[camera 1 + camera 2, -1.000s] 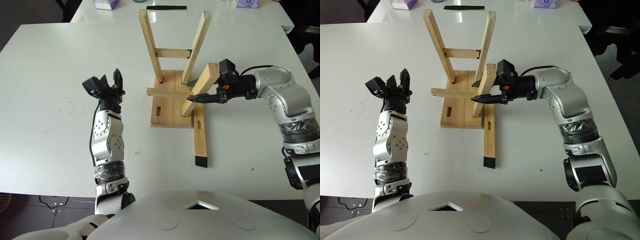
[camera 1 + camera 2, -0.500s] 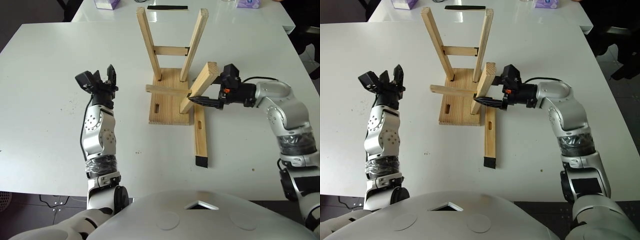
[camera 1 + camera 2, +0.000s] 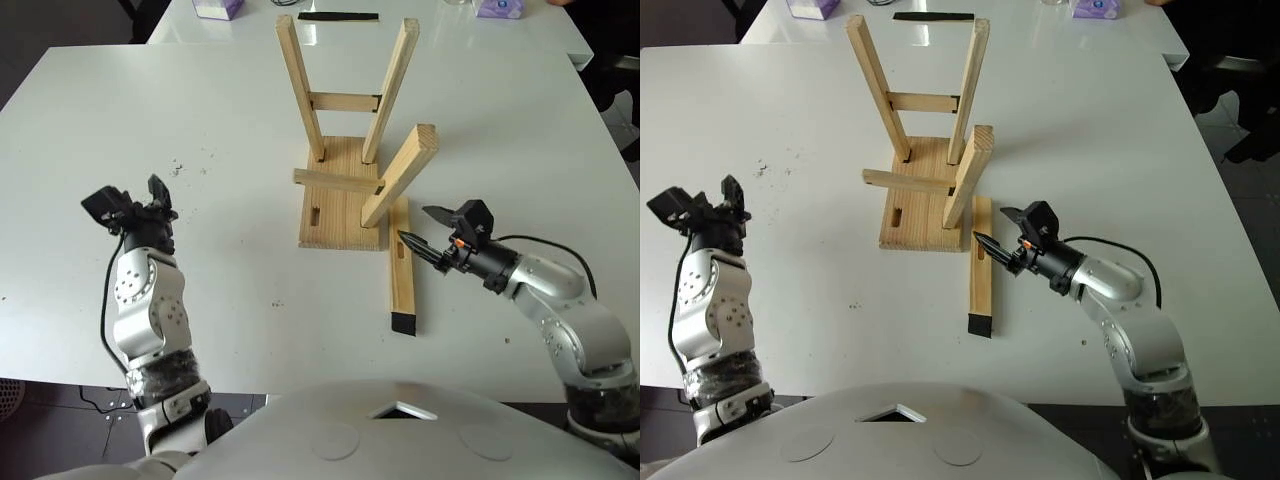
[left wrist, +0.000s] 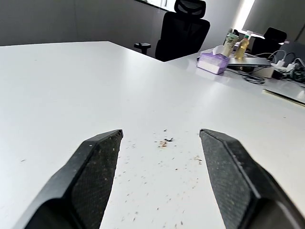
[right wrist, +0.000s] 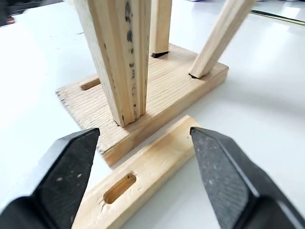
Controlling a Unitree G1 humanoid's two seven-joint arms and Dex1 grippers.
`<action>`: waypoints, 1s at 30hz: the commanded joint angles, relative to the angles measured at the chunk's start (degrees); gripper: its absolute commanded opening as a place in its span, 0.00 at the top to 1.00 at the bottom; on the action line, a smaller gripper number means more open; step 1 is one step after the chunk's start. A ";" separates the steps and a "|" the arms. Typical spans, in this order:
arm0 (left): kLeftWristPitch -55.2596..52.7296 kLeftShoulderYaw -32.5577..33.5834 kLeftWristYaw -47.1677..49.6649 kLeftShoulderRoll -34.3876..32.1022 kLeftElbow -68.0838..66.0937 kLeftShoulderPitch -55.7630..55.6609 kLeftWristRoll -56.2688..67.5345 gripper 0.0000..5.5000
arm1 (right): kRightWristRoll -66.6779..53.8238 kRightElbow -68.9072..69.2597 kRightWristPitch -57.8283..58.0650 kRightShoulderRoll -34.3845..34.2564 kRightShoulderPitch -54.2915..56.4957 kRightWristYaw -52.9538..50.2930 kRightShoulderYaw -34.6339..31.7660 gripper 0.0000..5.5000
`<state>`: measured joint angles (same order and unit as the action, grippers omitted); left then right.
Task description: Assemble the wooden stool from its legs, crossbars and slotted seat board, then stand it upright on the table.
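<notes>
1. The seat board lies slot-side up on the bench. Two upright legs stand in its far slots, joined by a crossbar. A leaning leg sits tilted at the near right corner and carries a second crossbar. A loose leg lies flat just beside the board's right edge.
2. The right tool hovers near the loose leg with its fingers spread wide, holding nothing. The left tool is also wide and empty, well apart from the stool on the left.
3. Risk: the leaning leg looks only partly seated, so a brush from the right tool could tip it out or drag the board sideways. Nothing steadies the board.
4. Risk: the loose leg lies flat against the bench, so fingers closing on it may scrape the surface or slip off the narrow sides.
5. In the way: the leaning leg overhangs the loose leg's far end, which crowds any approach there. The near, black-capped end looks freer.
6. Around: small specks lie near the left tool, and a tissue box and a black strip sit far off, clear of the work.
</notes>
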<state>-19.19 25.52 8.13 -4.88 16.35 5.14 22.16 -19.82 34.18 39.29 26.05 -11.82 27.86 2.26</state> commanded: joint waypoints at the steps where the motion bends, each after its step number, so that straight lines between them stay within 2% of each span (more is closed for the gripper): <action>1: -0.86 0.79 4.72 7.07 11.71 10.04 0.82 0.45 | -0.83 7.25 9.67 -0.53 -0.80 -5.41 -0.18 0.36; 4: 1.21 2.98 8.75 12.63 17.06 15.24 1.23 0.45 | -3.39 12.84 16.38 2.97 -1.20 -4.03 0.52 0.36; 8: 3.58 1.21 12.01 16.59 20.80 17.54 1.84 0.45 | -5.18 11.67 19.84 6.66 0.24 -0.99 1.25 0.36; 16: 7.28 -0.79 13.48 15.68 18.96 20.38 3.58 0.45 | 1.04 7.72 13.87 11.55 3.28 0.97 11.76 0.36; 21: 8.40 -2.43 13.95 14.99 17.81 20.13 3.55 0.45 | 5.66 3.98 8.49 13.02 3.57 1.35 15.48 0.36; 30: 9.07 -2.47 14.76 12.75 15.19 18.07 3.91 0.45 | 10.66 -2.25 -2.07 14.66 2.78 2.41 13.75 0.36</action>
<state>-10.42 22.62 22.32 5.59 32.50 24.76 25.98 -10.86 34.62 38.41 39.06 -9.92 29.31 17.26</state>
